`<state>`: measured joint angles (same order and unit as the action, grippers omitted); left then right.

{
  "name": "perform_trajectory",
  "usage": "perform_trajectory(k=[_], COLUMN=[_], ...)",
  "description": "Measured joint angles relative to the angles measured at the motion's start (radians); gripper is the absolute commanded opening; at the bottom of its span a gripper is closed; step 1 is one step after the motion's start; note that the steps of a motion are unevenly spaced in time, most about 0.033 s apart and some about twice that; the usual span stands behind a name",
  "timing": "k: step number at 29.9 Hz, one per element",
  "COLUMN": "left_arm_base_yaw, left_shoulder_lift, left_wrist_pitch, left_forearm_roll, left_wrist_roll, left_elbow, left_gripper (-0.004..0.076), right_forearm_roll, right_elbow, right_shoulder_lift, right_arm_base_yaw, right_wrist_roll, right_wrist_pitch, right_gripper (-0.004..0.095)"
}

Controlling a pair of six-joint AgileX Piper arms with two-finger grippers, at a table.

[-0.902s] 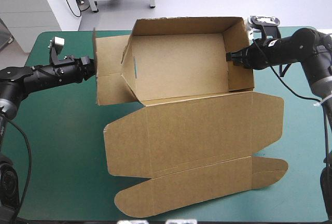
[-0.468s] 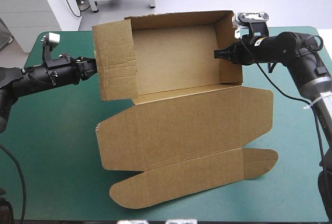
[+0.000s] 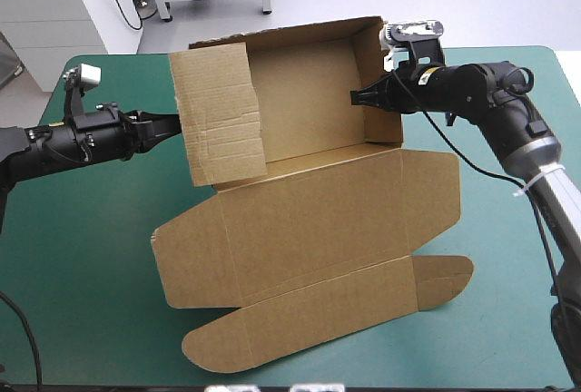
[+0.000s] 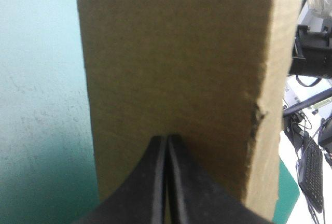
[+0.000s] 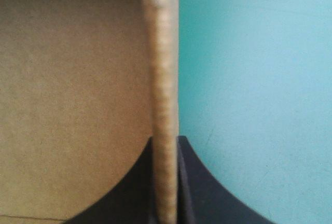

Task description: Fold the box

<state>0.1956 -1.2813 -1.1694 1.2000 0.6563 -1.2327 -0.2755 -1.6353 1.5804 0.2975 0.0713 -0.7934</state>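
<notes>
Box lies on the teal-green table, far walls raised, lid flat. My left gripper pinches its left flap, my right gripper its right wall. Next, I judge, both sides need swinging inward and tucking.

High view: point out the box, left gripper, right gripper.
box [image 3: 318, 220]: high view, on its flat lid panel.
left gripper [image 3: 173, 121]: high view, fingertips at the raised left flap.
right gripper [image 3: 355, 97]: high view, fingertips at the right wall.
</notes>
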Motion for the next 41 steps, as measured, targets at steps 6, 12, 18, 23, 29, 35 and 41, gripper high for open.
perform_trajectory(k=[6, 12, 18, 23, 29, 35, 41], left_arm_base_yaw=[0.0, 0.0, 0.0, 0.0, 0.0, -0.068, -0.189], left_shoulder_lift=[0.023, 0.023, 0.023, 0.023, 0.023, 0.023, 0.023], left_wrist_pitch=[-0.006, -0.009, -0.011, -0.047, -0.045, 0.039, 0.176], left_forearm_roll=[-0.006, -0.01, -0.011, -0.011, -0.019, -0.137, -0.267], left_wrist_roll=[-0.005, -0.026, -0.027, -0.028, -0.03, -0.055, -0.118], left_elbow=[0.0, 0.0, 0.0, 0.0, 0.0, 0.0, 0.0], left_gripper=[-0.0001, 0.0188, 0.0477, 0.0502, 0.0477, 0.0458, 0.0457], right_forearm_roll=[0.006, 0.022, 0.035, 0.044, 0.045, 0.104, 0.191], right_elbow=[0.0, 0.0, 0.0, 0.0, 0.0, 0.0, 0.0], right_shoulder_lift=[0.029, 0.033, 0.033, 0.033, 0.033, 0.033, 0.033], right_arm_base_yaw=[0.036, 0.045, 0.045, 0.046, 0.048, 0.098, 0.126], right_wrist_roll=[-0.025, -0.035, -0.044, -0.047, -0.051, -0.084, -0.138], right_wrist_pitch=[0.027, 0.045, 0.045, 0.044, 0.044, 0.044, 0.04], right_gripper=[-0.001, -0.0009, 0.0, 0.0001, 0.0002, 0.0001, 0.0002])
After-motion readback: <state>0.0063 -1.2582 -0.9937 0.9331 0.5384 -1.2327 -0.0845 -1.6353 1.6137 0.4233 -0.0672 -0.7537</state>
